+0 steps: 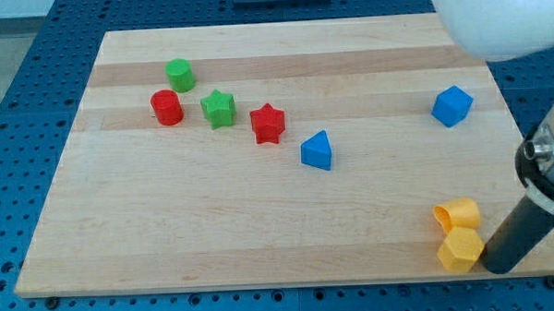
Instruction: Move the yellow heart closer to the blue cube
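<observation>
Task barely begun, by my read. The yellow heart (457, 213) sits near the board's bottom right corner, well apart from the blue cube (452, 105), which is up toward the view's top right, almost straight above it. Nothing lies between them, so the whole gap is left to close.

My tip (496, 268) is at the bottom right, low on the wooden board (260, 211), just beside the other yellow block (460, 249), a chunky piece w/ flat facets; looks like touching or v. close on its right side, can't say which. That block sits directly below the heart and seems to touch it. So the heart is up and to the view's left of my tip, w/ the faceted yellow block partly between us.

No jaws on this arm, just a dark rod, so nothing is clenched or released; it only pushes. Rod leans up to the view's right, out of frame.

Judgement: I need to get under the heart, at its bottom side, and shove toward the view's top. From here a push would likely move the faceted block first and carry the heart along or knock it sideways.

Elsewhere, far off: blue triangular block (317, 151) mid-board, red star (268, 123), green star (218, 109), red cylinder (167, 108), green cylinder (180, 75) at upper left. None in the way.
</observation>
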`<state>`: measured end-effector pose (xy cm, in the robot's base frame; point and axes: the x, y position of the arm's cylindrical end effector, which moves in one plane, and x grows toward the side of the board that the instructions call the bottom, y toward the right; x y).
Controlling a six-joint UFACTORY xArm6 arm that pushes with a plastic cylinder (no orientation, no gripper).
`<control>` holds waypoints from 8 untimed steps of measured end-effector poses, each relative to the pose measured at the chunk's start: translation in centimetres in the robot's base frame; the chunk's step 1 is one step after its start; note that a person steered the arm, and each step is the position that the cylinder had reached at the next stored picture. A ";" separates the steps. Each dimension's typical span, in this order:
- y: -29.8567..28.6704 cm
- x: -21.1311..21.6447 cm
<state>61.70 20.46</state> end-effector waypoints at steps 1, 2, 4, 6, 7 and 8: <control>0.0 -2.2; -0.7 -7.6; -2.1 -5.0; -7.3 -12.8; -7.5 -11.3; -7.9 -10.0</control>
<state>51.73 12.59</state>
